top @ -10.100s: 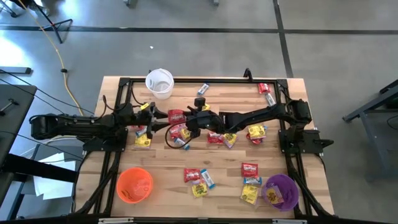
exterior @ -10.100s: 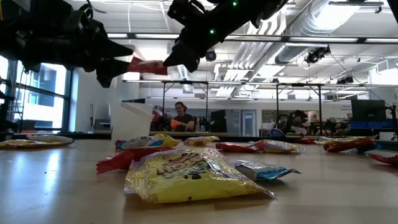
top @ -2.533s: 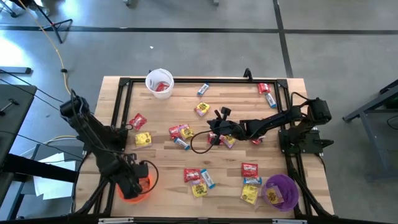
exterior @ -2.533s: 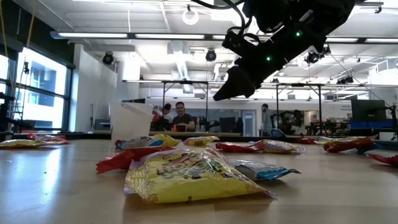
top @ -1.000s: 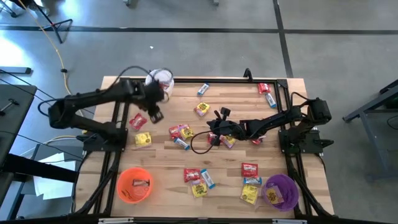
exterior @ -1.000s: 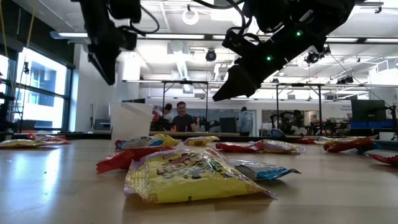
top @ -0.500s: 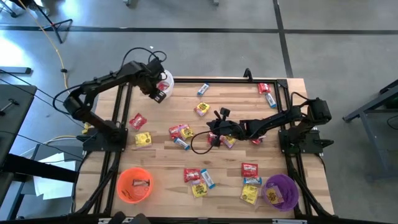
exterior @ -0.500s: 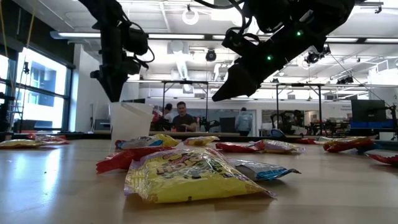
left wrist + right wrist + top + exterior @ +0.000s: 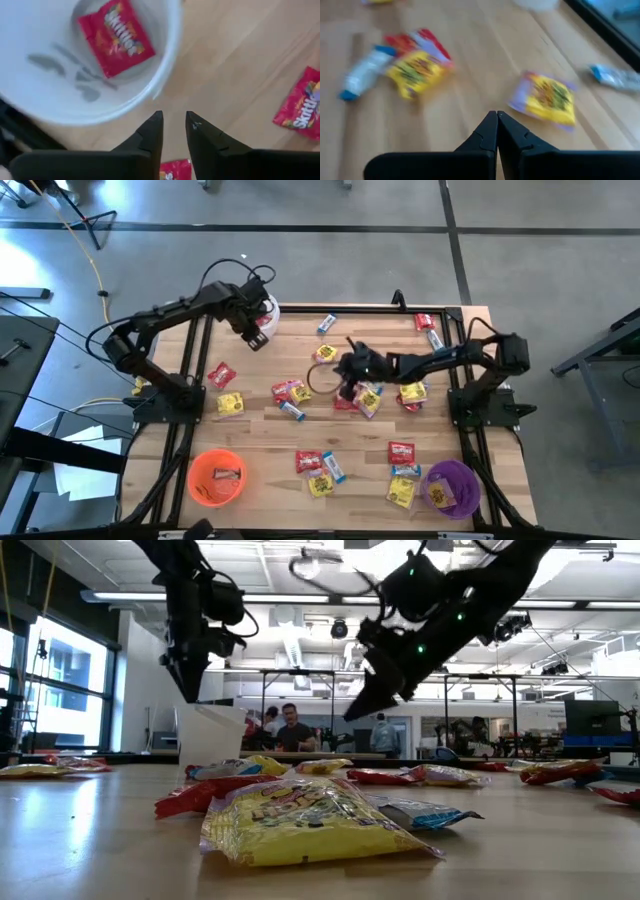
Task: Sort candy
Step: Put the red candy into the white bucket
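I count three cups on the table (image 9: 300, 430): a white cup (image 9: 262, 313) at the far left corner, an orange cup (image 9: 216, 477) at the near left and a purple cup (image 9: 449, 488) at the near right. The candy (image 9: 290, 392) lies scattered over the boards; from above I make out roughly twenty pieces, red packets, yellow packets and slim blue-and-white bars, though overlaps in the middle cluster keep me from an exact tally. One red packet (image 9: 116, 37) sits inside the white cup, and something small lies in the orange and purple cups too. My left gripper (image 9: 256, 335) hangs just beside the white cup's rim, arm arched over the table's far left edge, fingers (image 9: 151, 136) a narrow gap apart with nothing between them. My right gripper (image 9: 345, 369) reaches out low over the centre cluster, tips pressed together and empty, above a yellow packet (image 9: 549, 98).
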